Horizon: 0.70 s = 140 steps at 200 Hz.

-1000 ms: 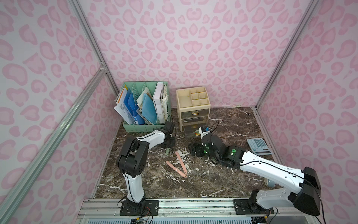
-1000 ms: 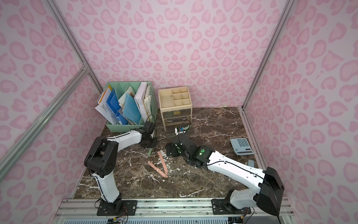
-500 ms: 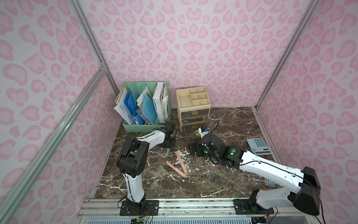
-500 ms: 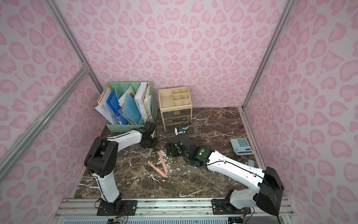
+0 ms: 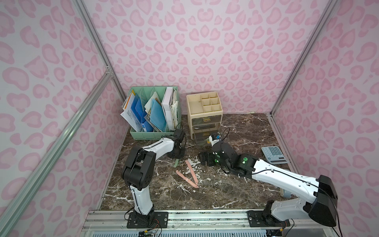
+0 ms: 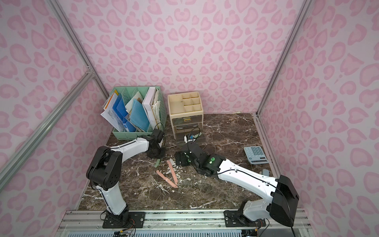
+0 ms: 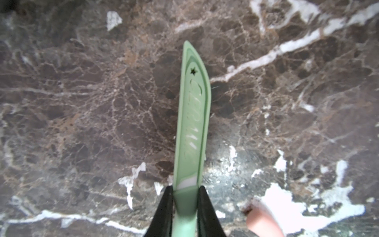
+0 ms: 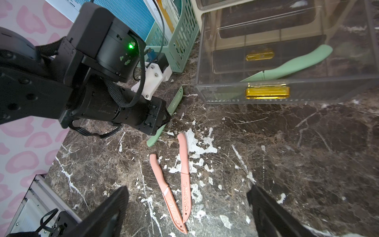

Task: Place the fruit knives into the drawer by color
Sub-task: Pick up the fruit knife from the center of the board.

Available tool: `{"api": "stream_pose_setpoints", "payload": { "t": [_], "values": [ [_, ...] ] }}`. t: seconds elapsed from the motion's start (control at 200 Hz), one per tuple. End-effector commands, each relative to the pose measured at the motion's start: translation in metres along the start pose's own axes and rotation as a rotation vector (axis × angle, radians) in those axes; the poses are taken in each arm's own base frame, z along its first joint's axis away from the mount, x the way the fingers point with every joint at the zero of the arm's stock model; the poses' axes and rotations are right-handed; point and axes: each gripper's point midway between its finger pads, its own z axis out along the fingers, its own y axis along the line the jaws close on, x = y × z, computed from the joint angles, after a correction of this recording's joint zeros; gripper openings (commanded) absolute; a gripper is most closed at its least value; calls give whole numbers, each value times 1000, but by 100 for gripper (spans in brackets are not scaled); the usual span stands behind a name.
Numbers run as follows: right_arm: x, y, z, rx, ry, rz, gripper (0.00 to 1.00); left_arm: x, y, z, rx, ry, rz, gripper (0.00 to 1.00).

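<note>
1. Grip on the left: left gripper (image 7: 185, 196) clenched on the handle of a mint-green knife (image 7: 193, 115), blade sticking straight out beyond the fingertips, star and raised lettering turned toward the wrist camera.
2. That knife held low over the marble tabletop (image 5: 215, 192), between the green file basket (image 5: 153, 135) and the pink knives (image 8: 184, 170); contact with the marble not clear.
3. Inside the clear bottom drawer (image 8: 328, 91), pulled out of the cream drawer unit (image 5: 204, 106): a second mint-green knife (image 8: 297, 63), lying slantwise.
4. Both pink knives flat on the marble, handles apart, blade tips meeting in a narrow V, handle ends just beside the held knife's handle end.
5. Released and holding nothing: right gripper (image 8: 187, 188), fingers spread wide, near the pink knives and in front of the pulled-out drawer.
6. Toward the right edge of the tabletop: calculator (image 5: 273, 155), well apart from every knife.
</note>
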Motion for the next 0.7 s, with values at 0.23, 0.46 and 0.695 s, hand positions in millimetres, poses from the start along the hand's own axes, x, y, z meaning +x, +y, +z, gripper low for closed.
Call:
{"api": "stream_pose_setpoints", "payload": {
  "t": [0.23, 0.46, 0.695],
  "values": [
    [-8, 6, 1, -22, -30, 3, 95, -2, 3, -14, -13, -15, 11, 16],
    [-8, 7, 3, -24, -31, 5, 95, -6, 5, -27, -18, -42, 12, 15],
    [-8, 7, 4, -25, -34, 7, 95, -5, 7, -41, -17, -60, 10, 15]
  ]
}}
